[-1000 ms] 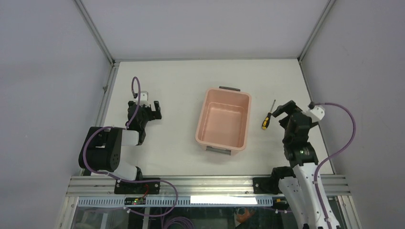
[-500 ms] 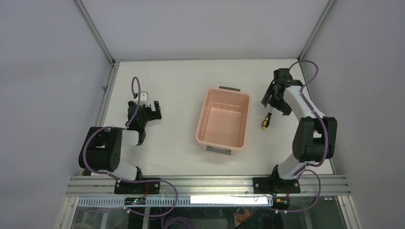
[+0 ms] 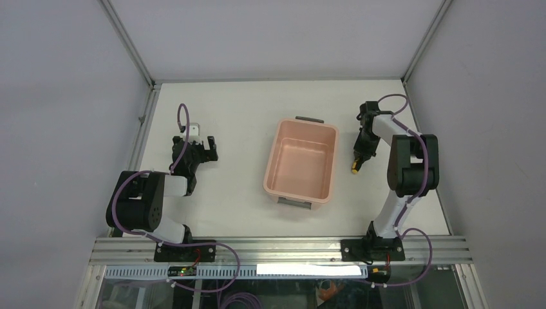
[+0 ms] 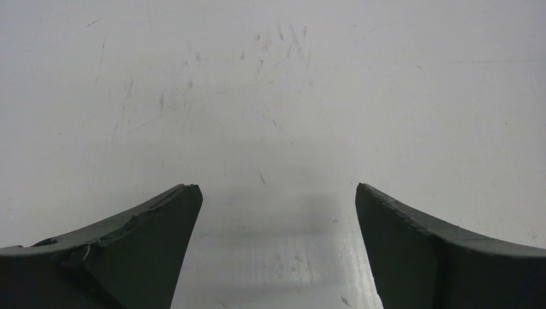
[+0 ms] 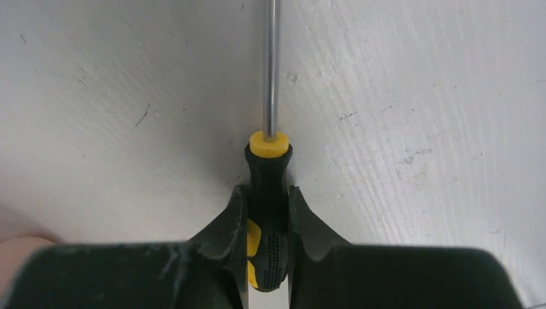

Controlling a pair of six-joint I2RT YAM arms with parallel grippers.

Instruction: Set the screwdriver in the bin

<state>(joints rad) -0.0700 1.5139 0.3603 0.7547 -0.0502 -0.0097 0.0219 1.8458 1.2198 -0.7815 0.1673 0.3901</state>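
- A white table (image 3: 244,109), scuffed with fine scratches, fills the top view, with pale walls on three sides.
- The right arm (image 3: 412,161) rises from its base at the near edge and reaches toward the far right part of the table, then bends back down toward the surface.
- The left arm (image 3: 138,203) sits folded low on the left side of the table, well apart from the bin.
- The bin (image 3: 300,168), a salmon-pink rectangular tub, stands near the middle of the table with its long sides running away from the arms. It has a dark grey handle at each short end, and nothing lies inside it.
- The left gripper (image 3: 201,147) points at bare table. In the left wrist view the left gripper (image 4: 277,193) has its jaws spread wide with nothing between them.
- The right gripper (image 3: 362,151) is down at table level, just to the right of the bin.
- In the right wrist view the right gripper (image 5: 267,193) has its two dark fingers (image 5: 232,219) pressed against either side of the black grip, clamping it.
- The screwdriver (image 3: 355,167) is outside the bin, just beside its right long wall.
- In the right wrist view the screwdriver (image 5: 268,174) shows a black handle with a yellow collar, and its thin metal shaft runs straight away from the fingers over the table.
- Whether it rests on the surface or is just off it cannot be told.
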